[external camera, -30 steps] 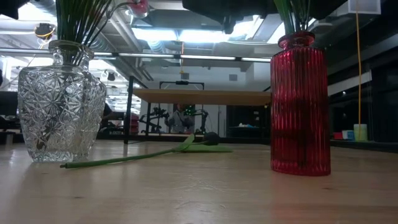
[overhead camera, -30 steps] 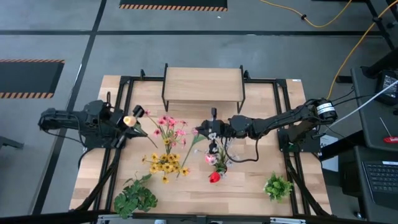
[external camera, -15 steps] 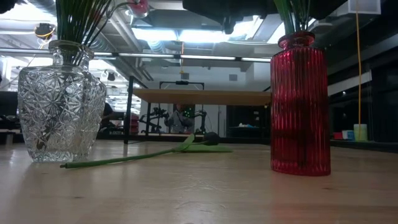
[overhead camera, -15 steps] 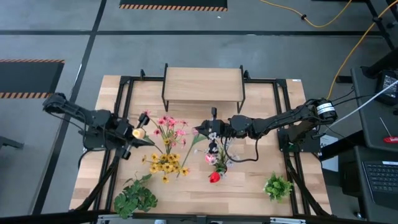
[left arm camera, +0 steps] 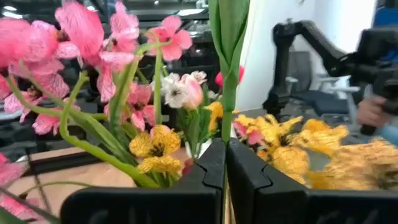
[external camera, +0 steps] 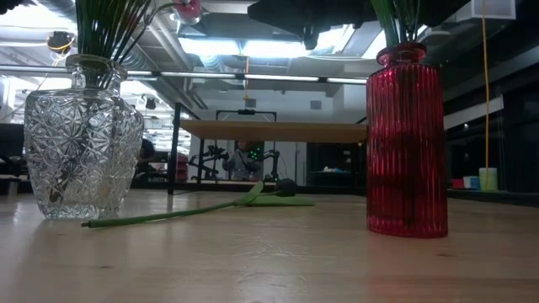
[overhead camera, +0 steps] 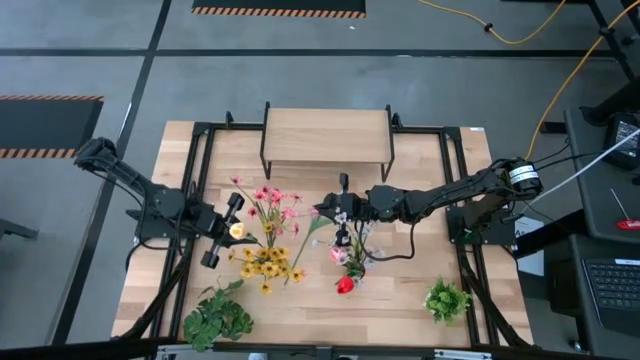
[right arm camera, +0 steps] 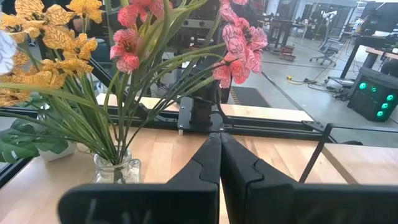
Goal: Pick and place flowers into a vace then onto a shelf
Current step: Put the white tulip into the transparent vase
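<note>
1 stem (left arm camera: pixel 227 93), light and fairly stiff, is pinched low between the shut left gripper (overhead camera: pixel 222 231) beside the clear vase (external camera: pixel 82 139), while the right gripper (overhead camera: pixel 338 212) is shut on nothing over the red vase (external camera: pixel 407 139).

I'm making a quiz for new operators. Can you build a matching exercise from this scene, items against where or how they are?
Items:
1. red vase
2. clear cut-glass vase
3. loose stem
4. left gripper
5. shelf

States:
A. lying flat on the table
B. fingers shut on a green stem
C. holds pink and yellow flowers
D. at the table's far edge, nothing on top
E. stands below the right arm

Pairs: 1-E, 2-C, 3-A, 4-B, 5-D
</note>
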Tool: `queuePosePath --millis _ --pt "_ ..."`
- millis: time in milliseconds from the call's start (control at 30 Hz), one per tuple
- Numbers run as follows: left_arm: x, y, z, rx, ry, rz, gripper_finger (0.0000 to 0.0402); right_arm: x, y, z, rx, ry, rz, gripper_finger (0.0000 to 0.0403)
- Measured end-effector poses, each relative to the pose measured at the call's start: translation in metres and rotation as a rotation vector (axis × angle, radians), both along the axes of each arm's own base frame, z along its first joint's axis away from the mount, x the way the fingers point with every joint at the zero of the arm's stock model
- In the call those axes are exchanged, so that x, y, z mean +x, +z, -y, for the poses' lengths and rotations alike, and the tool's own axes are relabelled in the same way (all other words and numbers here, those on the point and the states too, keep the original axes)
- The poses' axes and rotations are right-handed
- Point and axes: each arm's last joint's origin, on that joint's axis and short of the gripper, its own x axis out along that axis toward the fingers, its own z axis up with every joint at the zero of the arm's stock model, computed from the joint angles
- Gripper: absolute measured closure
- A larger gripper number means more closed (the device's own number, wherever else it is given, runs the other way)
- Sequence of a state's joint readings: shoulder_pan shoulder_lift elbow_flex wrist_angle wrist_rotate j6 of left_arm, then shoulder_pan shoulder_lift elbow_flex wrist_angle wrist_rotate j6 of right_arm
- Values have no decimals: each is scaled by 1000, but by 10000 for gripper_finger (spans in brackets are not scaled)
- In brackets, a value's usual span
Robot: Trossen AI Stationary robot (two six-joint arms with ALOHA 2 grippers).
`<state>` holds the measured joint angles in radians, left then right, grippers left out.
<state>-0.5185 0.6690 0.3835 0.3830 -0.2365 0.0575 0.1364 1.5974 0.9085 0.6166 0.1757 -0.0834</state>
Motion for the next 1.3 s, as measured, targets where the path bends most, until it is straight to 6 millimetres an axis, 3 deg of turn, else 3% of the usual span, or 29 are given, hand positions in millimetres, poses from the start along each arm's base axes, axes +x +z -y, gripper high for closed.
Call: queuePosePath --millis 433,1300 --pt "2 -30 3 -54 55 42 399 0 -1 -1 -2 3 -6 398" --pt "10 -58 7 -31 95 -98 398 0 -1 -1 -1 3 -7 398"
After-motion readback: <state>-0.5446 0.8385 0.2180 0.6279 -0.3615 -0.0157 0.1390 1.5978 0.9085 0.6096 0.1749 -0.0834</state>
